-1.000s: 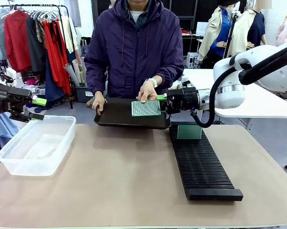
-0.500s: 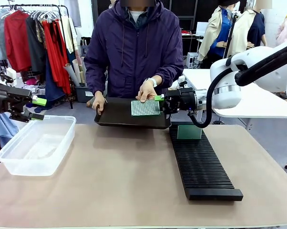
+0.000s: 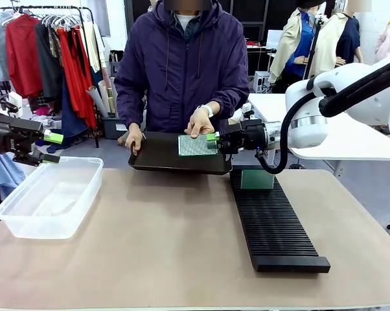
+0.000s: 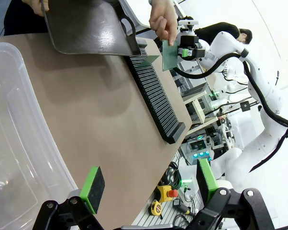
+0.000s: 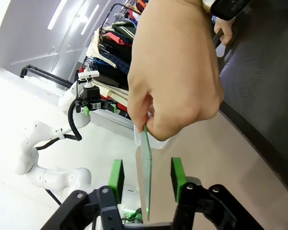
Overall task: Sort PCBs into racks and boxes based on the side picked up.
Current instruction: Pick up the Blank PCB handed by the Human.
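— Where's the PCB?
— Pinched in the person's hand, above the tray's right end at the table's far edge. The right gripper straddles it, with a gap on either side.
— And the left gripper?
— Spread wide, holding nothing, over the tub's far rim, by the table's left edge.

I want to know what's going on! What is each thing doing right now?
PCB: upright, pinched by the person's hand.
Right gripper: open, fingers either side of PCB, not touching.
Clear tub: empty.
Left gripper: open, above tub.
Rack: another PCB standing at far end.
Tray: held by the person's other hand.
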You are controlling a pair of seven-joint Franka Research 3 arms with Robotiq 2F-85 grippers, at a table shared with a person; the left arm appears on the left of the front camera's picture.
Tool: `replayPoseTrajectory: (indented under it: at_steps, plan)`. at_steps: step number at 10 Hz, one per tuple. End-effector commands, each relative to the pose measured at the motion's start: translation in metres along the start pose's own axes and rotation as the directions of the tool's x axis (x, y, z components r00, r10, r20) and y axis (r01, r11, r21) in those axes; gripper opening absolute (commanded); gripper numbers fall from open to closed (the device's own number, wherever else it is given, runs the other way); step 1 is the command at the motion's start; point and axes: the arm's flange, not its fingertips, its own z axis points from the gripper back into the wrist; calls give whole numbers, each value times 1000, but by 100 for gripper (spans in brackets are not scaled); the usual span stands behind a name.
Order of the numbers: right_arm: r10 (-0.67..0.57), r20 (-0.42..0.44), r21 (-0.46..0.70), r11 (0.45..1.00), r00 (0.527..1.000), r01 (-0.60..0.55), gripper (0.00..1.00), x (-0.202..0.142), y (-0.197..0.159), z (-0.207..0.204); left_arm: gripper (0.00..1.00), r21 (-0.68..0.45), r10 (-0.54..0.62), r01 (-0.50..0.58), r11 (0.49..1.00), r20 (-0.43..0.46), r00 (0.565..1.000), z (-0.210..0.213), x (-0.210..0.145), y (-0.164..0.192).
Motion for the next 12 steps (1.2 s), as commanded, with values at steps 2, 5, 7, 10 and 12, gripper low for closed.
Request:
replayPoseTrajectory:
  at_steps: [2,5,7,10,12]
  plan:
    - [18,-14,-6,1000,1000,-18,0,7,0,-8,100,1,-1,1,1000,2,1000,1,0,-1]
    - [-13,-9,-3,1000,1000,12,0,10,0,-19,100,1,-1,1,1000,2,1000,1,0,-1]
    - [-18,-18,-1,1000,1000,18,0,11,-1,-24,100,1,-1,1,1000,2,1000,1,0,-1]
    - [-16,-44,-4,1000,999,16,0,9,-4,-22,100,1,-1,1,1000,2,1000,1,0,-1]
    - [-9,-20,10,1000,1000,9,0,1,-1,-18,100,1,-1,1,1000,2,1000,1,0,-1]
